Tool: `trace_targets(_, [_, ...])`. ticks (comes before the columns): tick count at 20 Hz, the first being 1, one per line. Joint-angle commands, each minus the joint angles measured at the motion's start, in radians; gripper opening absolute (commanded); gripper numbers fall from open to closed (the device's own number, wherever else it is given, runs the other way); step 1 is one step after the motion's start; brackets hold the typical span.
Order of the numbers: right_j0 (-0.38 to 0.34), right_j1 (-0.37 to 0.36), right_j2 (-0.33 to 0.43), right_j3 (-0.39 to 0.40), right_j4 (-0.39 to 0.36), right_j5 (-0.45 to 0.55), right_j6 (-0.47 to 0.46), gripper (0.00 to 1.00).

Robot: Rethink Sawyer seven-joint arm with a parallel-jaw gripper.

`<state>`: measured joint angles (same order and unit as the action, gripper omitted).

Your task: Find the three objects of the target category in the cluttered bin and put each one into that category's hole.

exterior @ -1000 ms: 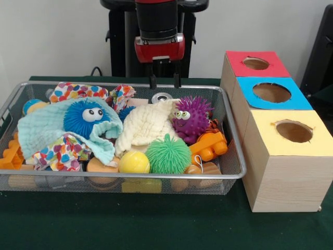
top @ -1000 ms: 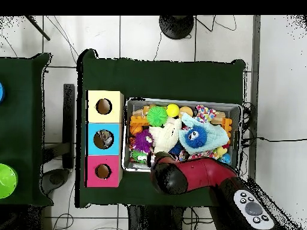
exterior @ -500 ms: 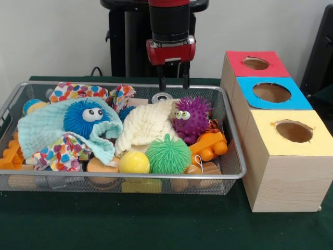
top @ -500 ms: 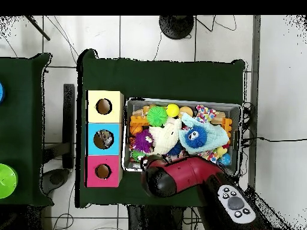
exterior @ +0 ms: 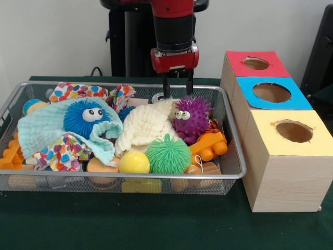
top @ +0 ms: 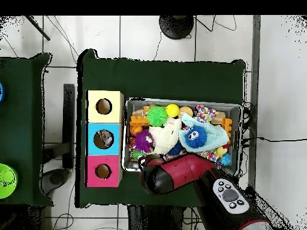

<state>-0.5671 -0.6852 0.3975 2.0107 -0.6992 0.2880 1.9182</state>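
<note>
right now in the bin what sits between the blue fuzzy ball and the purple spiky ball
A cream cloth lies bunched between the blue fuzzy ball and the purple spiky ball. The front view shows it clearly, and the overhead view agrees.

No lettering, label, brand mark or number can be read anywhere in either view. The three boxes at the right carry only plain colour around their holes (red (exterior: 257, 63) farthest, blue (exterior: 272, 92) in the middle, yellow (exterior: 293, 132) nearest), and the wire bin (exterior: 229, 173) and its toys bear no print. The round buttons on the arm (top: 228, 196), seen from overhead, are too small to show any sign.
</note>
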Motion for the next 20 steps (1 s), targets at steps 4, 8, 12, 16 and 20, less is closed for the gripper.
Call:
trace_targets(4, [-0.015,0.066,-0.005,-0.11,-0.04,0.052,-0.032,1.0])
trace_targets(8, [-0.013,0.067,-0.008,-0.108,-0.043,0.047,-0.03,1.0])
trace_targets(12, [-0.015,0.073,-0.002,-0.111,-0.045,0.048,-0.038,1.0])
trace_targets(16, [-0.026,0.068,0.002,-0.1,-0.05,0.038,-0.043,1.0])
trace_targets(20, [-0.037,0.063,0.007,-0.095,-0.047,0.044,-0.051,1.0])
